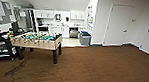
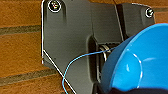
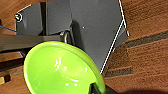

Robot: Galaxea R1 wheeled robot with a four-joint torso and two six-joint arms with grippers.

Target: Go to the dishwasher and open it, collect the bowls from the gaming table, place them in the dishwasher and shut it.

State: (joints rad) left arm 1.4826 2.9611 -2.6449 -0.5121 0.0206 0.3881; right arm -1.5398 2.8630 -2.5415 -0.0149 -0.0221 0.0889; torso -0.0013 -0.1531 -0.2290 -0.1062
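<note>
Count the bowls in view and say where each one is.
2. A blue bowl shows in the left wrist view, close to that wrist. A green bowl shows in the right wrist view, close to that wrist. Others may be hidden elsewhere in the room.

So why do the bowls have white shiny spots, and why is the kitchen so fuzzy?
Left wrist view: lamp glare streaks the blue bowl. Right wrist view: white glints sit inside the green bowl. Head view: the far kitchen is blurred and overbright, so the dishwasher looks smudgy.
</note>
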